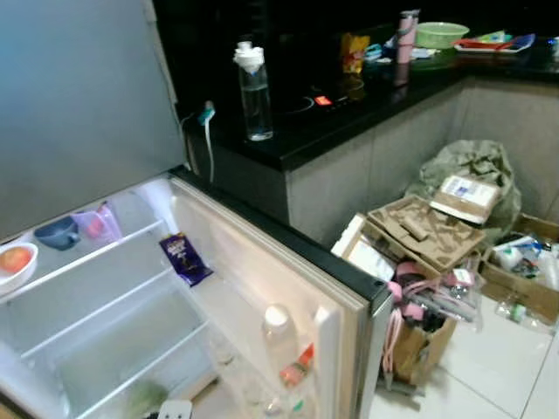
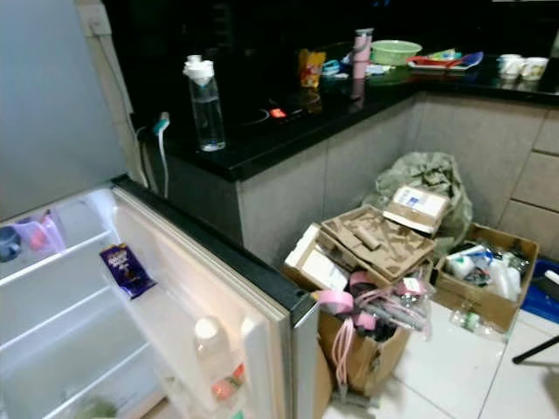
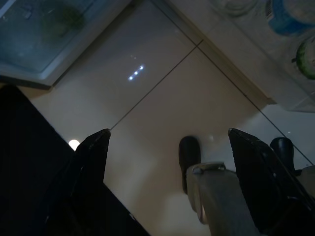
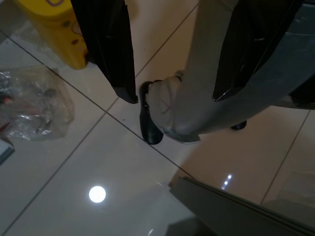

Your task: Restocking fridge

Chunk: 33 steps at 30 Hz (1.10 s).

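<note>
The fridge stands open, with its door [image 1: 288,262] swung toward me. A purple snack packet [image 1: 185,258] leans inside at the hinge side, and a pale bottle [image 1: 278,336] stands in the door rack. On the top shelf [image 1: 87,253] sit a bowl holding an orange fruit [image 1: 13,262], a blue cup [image 1: 57,233] and a pink cup [image 1: 96,223]. Both arms hang down over the tiled floor. My left gripper [image 3: 168,132] is open and holds nothing. My right gripper [image 4: 174,97] is open too, with my own leg and foot beyond its fingers.
A clear water bottle [image 1: 254,92] stands on the black counter [image 1: 349,113], which also carries a pink tumbler [image 1: 406,37] and a green bowl [image 1: 441,33]. Cardboard boxes [image 1: 428,231] and bags crowd the floor right of the door. A yellow container [image 4: 59,29] stands near my right hand.
</note>
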### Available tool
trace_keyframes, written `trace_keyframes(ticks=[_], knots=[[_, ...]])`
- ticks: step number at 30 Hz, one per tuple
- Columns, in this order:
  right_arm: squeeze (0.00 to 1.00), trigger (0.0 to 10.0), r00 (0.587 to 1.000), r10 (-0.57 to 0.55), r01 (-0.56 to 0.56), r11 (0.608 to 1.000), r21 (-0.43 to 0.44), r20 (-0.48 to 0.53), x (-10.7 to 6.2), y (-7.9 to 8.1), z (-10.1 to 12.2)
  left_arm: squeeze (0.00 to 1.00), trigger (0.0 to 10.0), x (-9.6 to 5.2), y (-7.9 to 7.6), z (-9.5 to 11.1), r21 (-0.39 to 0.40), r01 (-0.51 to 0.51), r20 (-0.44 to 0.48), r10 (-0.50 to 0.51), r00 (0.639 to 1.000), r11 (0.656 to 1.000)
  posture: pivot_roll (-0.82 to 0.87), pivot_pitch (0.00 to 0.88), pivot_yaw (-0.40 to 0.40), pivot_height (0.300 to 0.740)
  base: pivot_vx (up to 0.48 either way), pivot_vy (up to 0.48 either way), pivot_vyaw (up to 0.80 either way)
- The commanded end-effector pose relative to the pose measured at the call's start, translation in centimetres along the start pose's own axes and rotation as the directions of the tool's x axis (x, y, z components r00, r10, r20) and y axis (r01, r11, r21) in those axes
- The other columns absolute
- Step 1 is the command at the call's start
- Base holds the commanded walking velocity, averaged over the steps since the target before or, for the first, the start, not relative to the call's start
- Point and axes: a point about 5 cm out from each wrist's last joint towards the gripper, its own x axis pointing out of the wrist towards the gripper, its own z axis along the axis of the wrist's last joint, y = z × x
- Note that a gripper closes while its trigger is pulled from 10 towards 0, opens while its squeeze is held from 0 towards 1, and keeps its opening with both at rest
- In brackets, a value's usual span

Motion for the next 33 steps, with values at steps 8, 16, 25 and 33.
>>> trace_keyframes(ticks=[8,16,25,33], knots=[[0.00,10.0,0.993,-0.039,0.045,0.998,-0.054,0.108,0.1,0.4,1.0,0.00,10.0,-0.2,1.2,-0.1,-0.006,-0.042,-0.001,0.042,0.999,0.999,-0.09,0.106,0.079,0.721,0.000,0.000,0.00],[0.00,3.0,0.836,-0.184,0.255,0.965,-0.069,0.518,-0.7,-0.8,15.0,0.00,10.0,-0.3,1.7,0.3,0.035,-0.051,0.006,0.051,0.999,0.998,-0.09,0.119,0.082,0.721,0.000,0.000,0.00],[0.00,10.0,0.812,-0.207,0.297,0.951,-0.082,0.546,-1.1,0.7,20.2,0.00,10.0,-0.5,2.4,-0.5,0.029,-0.078,-0.019,0.078,0.997,0.997,-0.07,0.120,0.072,0.721,0.000,0.000,0.00],[0.00,10.0,0.828,0.167,-0.085,0.981,-0.174,0.536,-0.9,6.6,22.1,0.00,10.0,-1.8,4.2,-3.9,0.088,-0.158,-0.163,0.171,0.972,0.983,-0.08,0.122,0.077,0.721,0.000,0.000,0.00]])
